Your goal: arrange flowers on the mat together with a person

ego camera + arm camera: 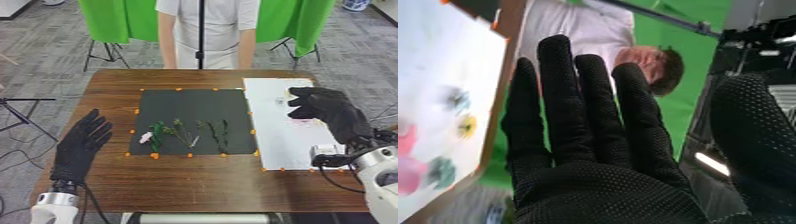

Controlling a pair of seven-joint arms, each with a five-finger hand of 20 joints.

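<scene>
1. Right hand (330, 107), on the tabletop's clock with twelve at the far edge, hangs near two o'clock above the white mat (274, 145). Its fingers are long and nearly straight, the thumb well apart, and it has hold of nothing.
2. Beneath and near it, loose blooms lie on that mat: a yellow flower (466, 126), pink flowers (409, 172) and a grey-green one (441, 172).
3. Toward the white mat's five o'clock is the right wrist's white camera mount.
4. Left of that mat lies the dark mat (191, 107). Its pink flower (147, 136) is at eight o'clock, with green leaves (157, 136) just beside it; thin sprigs (186, 136) lie around six, darker stems (224, 135) between four and five.
5. Orange tabs (179, 89) dot the mats' edges.
6. Left hand (78, 147) is at nine o'clock of the wooden table (204, 185), fingers extended, holding nothing.
7. Beyond twelve hangs green cloth (107, 22).
</scene>
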